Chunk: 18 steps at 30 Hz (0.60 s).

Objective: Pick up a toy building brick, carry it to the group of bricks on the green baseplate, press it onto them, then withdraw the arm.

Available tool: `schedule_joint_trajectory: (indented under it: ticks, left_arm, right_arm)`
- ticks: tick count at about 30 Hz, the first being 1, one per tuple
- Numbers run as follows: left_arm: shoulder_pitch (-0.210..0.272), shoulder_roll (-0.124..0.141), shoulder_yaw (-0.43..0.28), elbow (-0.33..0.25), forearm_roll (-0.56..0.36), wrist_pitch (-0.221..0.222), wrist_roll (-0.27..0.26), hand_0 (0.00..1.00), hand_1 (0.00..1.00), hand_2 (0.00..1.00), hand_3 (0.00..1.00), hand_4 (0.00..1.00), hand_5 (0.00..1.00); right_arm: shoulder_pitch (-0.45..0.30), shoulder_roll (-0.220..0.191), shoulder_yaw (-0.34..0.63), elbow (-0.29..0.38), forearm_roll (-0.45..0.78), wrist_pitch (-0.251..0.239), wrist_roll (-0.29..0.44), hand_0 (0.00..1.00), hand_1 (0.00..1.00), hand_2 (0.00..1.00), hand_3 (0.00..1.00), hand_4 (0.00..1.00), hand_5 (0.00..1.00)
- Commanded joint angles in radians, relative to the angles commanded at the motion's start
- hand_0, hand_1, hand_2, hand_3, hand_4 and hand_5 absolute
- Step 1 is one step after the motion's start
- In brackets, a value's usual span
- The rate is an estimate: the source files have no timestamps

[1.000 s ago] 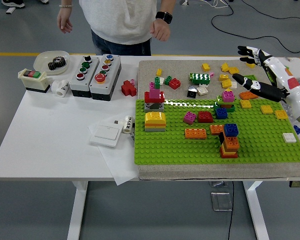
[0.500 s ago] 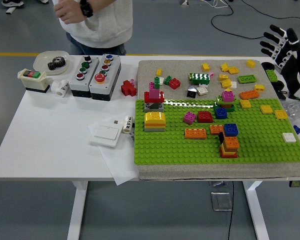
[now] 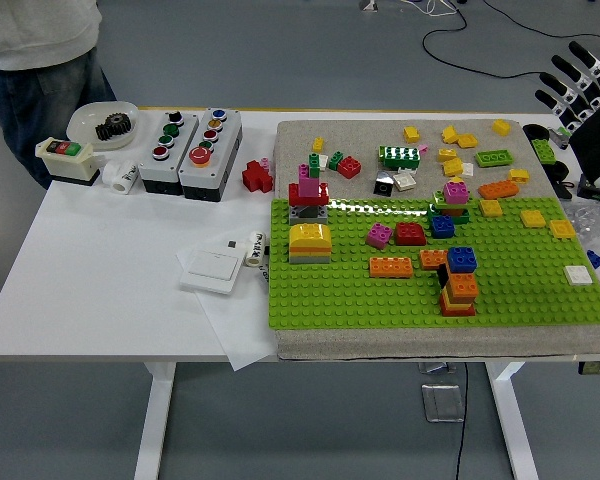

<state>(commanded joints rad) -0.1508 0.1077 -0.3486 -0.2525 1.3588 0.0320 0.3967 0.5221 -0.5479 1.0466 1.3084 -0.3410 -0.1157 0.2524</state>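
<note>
Head view shows the right hand at the upper right edge, fingers spread and empty. Loose bricks lie above the green baseplate; descend straight on one separate brick.

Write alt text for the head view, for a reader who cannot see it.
The robot's right hand is raised at the right edge, fingers spread and empty, above a green baseplate holding small stacks of toy bricks; loose bricks lie on the grey mat behind. Button boxes sit to the left, and a person stands at the far left corner.
</note>
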Motion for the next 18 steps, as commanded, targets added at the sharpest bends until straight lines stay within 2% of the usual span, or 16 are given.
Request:
schedule_joint_trajectory:
  ticks: [18]
  left_arm:
    - [-0.004, -0.002, -0.001, -0.001, 0.004, 0.002, 0.003, 0.423, 0.472, 0.517, 0.595, 0.619, 0.760]
  right_arm:
    - [0.009, 0.015, 0.007, -0.029, 0.019, 0.021, -0.004, 0.906, 0.834, 0.868, 0.870, 0.998, 0.933]
